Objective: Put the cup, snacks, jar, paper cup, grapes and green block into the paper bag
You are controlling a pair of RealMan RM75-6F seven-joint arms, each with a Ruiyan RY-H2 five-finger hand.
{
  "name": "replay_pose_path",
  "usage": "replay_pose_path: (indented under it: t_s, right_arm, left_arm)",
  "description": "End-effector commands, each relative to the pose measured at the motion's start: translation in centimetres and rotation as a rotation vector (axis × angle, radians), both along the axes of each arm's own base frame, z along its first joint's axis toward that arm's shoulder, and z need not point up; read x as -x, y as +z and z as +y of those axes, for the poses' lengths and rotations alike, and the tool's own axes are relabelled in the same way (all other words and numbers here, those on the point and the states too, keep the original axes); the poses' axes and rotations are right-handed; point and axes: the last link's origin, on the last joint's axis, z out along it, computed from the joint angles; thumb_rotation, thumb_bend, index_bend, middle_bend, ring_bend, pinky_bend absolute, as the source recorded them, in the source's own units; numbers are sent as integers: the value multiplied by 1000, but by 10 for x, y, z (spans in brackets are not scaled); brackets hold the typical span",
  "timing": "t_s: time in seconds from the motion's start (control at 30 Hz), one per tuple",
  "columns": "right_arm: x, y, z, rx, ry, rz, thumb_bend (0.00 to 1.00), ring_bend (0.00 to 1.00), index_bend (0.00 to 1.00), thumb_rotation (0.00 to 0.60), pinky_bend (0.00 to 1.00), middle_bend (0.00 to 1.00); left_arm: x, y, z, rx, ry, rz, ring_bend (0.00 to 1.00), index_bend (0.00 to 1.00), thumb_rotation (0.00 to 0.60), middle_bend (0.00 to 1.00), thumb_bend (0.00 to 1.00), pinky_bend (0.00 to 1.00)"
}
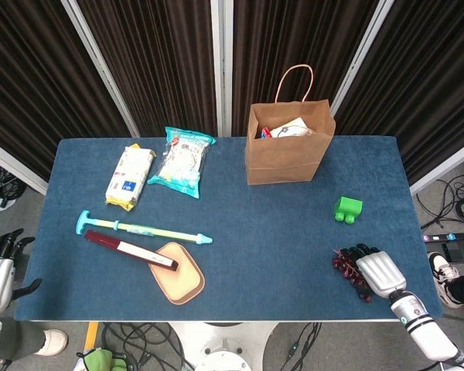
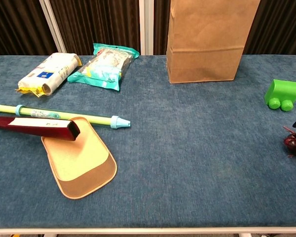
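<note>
Chest view crops the grapes (image 2: 295, 141) at its right edge.

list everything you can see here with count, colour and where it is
paper bag: 1, brown, far centre of the table, upright, items showing at its open top
green block: 1, bright green, right side, in front of the bag
grapes: 1 bunch, dark red, near right edge, at the right hand's fingers
snack packs: 2, one white and yellow, one teal and white, far left, side by side
long tube: 1, pale yellow with light blue ends, left of centre
dark red stick: 1, one end lying on the tan pad
tan pad: 1, near left
table: 1, blue cloth top
left hand: off the table's left edge, holding nothing
right hand: over the grapes; grip unclear
</note>
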Motion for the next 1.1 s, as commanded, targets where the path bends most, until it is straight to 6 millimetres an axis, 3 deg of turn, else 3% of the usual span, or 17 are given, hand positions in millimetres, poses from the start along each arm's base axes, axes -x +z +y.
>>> replay_pose_path:
  t_s: [0.03, 0.23, 0.33, 0.5, 0.73, 1.1]
  right_arm:
    - [4, -9, 0, -5, -10, -1, 70, 145, 155, 600, 346, 217]
    - [8, -24, -4, 5, -7, 1, 78, 154, 155, 600, 377, 221]
    - [5, -30, -7, 21, 11, -16, 125, 211, 169, 600, 460, 249]
    - [1, -36, -11, 63, 47, -61, 240, 383, 382, 600, 673, 366]
    - [2, -44, -13, 72, 59, -85, 308, 416, 471, 600, 721, 398]
    - [-11, -52, -21, 112, 103, -180, 541, 563, 683, 600, 867, 536]
  left_arm:
    - [1, 0, -1, 0, 5, 0, 155, 293, 600, 226, 3, 136]
    - [1, 0, 0, 0, 5, -3, 155, 293, 600, 225, 3, 136]
    - [1, 0, 0, 1, 5, -3, 155, 293, 600, 226, 3, 136]
    - [3, 0, -1, -3, 11, -4, 155, 293, 600, 226, 3, 136]
    - [4, -1, -2, -1, 16, -6, 155, 293, 600, 226, 3, 136]
    - [5, -1, -3, -4, 16, -11, 155, 292, 600, 225, 2, 136]
